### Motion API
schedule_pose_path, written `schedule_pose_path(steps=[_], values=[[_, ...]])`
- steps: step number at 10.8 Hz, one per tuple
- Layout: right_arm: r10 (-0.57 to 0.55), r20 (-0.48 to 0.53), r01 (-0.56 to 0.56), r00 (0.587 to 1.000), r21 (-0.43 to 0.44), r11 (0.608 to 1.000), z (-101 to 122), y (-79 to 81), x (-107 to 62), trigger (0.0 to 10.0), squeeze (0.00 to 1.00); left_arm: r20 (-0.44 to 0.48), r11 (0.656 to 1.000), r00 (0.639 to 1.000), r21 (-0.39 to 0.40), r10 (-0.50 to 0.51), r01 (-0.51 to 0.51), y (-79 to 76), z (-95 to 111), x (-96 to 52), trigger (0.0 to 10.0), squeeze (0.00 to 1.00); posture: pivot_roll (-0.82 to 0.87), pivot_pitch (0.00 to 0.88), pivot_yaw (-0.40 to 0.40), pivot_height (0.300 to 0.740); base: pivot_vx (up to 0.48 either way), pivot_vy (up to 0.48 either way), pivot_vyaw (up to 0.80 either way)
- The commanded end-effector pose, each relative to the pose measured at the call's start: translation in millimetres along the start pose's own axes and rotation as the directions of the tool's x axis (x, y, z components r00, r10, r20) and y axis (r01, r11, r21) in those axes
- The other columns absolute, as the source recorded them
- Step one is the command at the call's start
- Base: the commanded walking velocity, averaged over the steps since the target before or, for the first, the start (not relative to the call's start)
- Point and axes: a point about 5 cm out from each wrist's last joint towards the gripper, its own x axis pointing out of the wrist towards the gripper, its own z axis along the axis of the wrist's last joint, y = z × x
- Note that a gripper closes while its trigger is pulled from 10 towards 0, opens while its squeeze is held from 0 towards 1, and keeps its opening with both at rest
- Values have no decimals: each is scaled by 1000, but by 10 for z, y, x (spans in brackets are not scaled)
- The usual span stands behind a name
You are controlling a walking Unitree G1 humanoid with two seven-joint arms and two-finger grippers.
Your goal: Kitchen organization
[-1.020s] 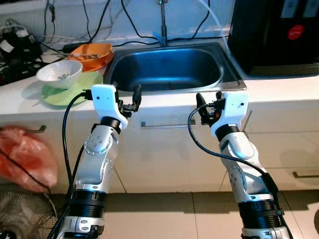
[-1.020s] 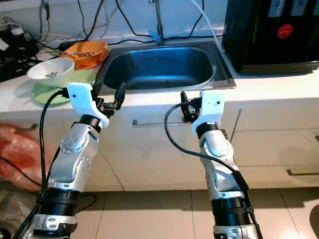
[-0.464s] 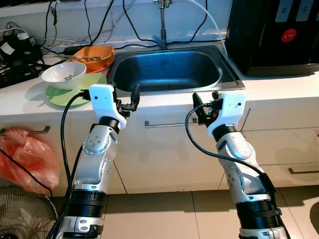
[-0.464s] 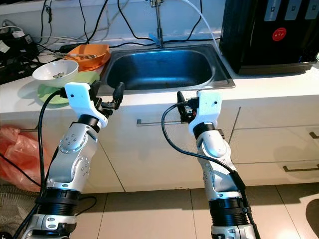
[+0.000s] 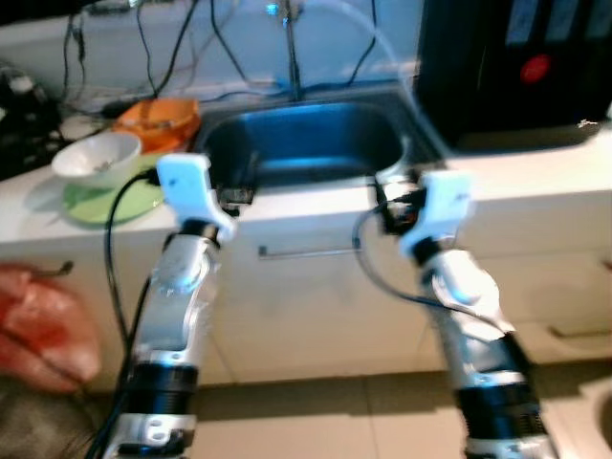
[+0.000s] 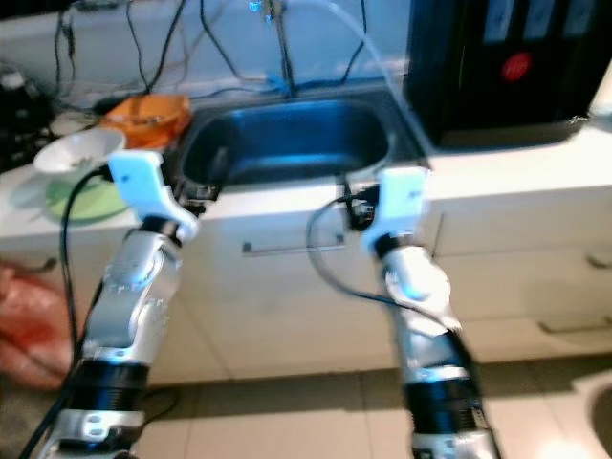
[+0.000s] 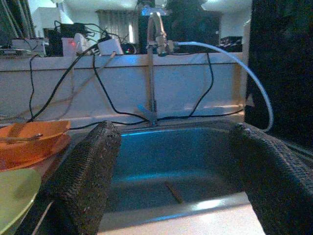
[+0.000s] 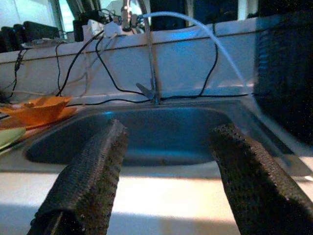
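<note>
The steel sink is set in the white counter, and a thin stick-like scrap lies in its basin. Left of it, a white bowl stands on a green plate, with an orange bowl behind. My left gripper is held at the sink's front left rim, open and holding nothing. My right gripper is at the front right rim, also open and holding nothing. The head views are blurred.
A faucet with a white hose rises behind the sink, and black cables run along the wall. A tall black appliance stands on the counter at the right. A red bag hangs at the left, and a drawer handle is below the sink.
The whole picture has shifted and blurred, so the camera is moving. Both grippers still stand about level with the sink's front rim. Both remain open.
</note>
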Motion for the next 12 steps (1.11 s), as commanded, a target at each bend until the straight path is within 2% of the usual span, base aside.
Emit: schedule_pose_path(steps=[1, 7, 8, 12], values=[[57, 23, -57, 998, 6, 998, 48, 151, 31, 10000, 0, 5, 999, 999, 21, 40, -40, 106, 26, -8, 10000, 0, 43, 0, 101, 740, 412, 0, 0], [68, 16, -68, 998, -5, 998, 14, 183, 7, 10000, 0, -7, 999, 999, 20, 36, -36, 102, 6, -17, 10000, 0, 42, 0, 107, 740, 336, 334, 0], [67, 13, -66, 998, -6, 998, 8, 180, 3, 10000, 0, -14, 999, 999, 9, 34, -34, 94, -4, -15, 10000, 0, 41, 0, 108, 740, 0, 442, 0], [57, 11, -57, 998, -3, 998, -5, 178, 0, 10000, 0, -40, 1000, 999, -11, 16, -17, 55, -50, -9, 10000, 0, 41, 0, 116, 740, 0, 0, 0]])
